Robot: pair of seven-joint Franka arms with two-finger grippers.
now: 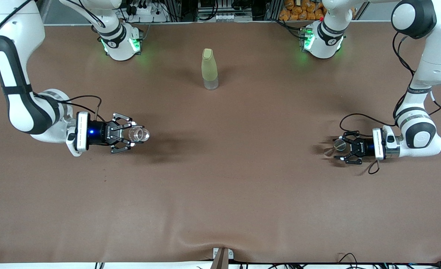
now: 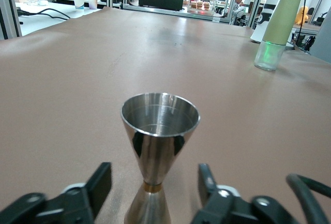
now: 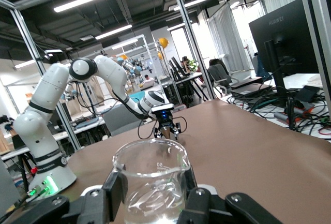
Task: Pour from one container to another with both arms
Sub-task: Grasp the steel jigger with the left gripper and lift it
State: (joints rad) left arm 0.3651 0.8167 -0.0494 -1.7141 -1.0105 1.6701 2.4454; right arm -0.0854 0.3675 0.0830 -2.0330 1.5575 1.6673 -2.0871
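The tiny clear glass cup is gripped by my right gripper and held upright above the cloth at the right arm's end of the table. In the right wrist view the black fingers press both sides of the glass cup, which has a little clear liquid in it. The silvery hourglass metal cup stands on the table at the left arm's end. My left gripper is low around it. In the left wrist view the metal cup stands between the fingers, with a gap on each side of its waist.
A tall yellow-green bottle stands mid-table, closer to the robots' bases than both cups; the left wrist view shows that bottle too. Brown cloth covers the whole table. A small bracket sits at the edge nearest the front camera.
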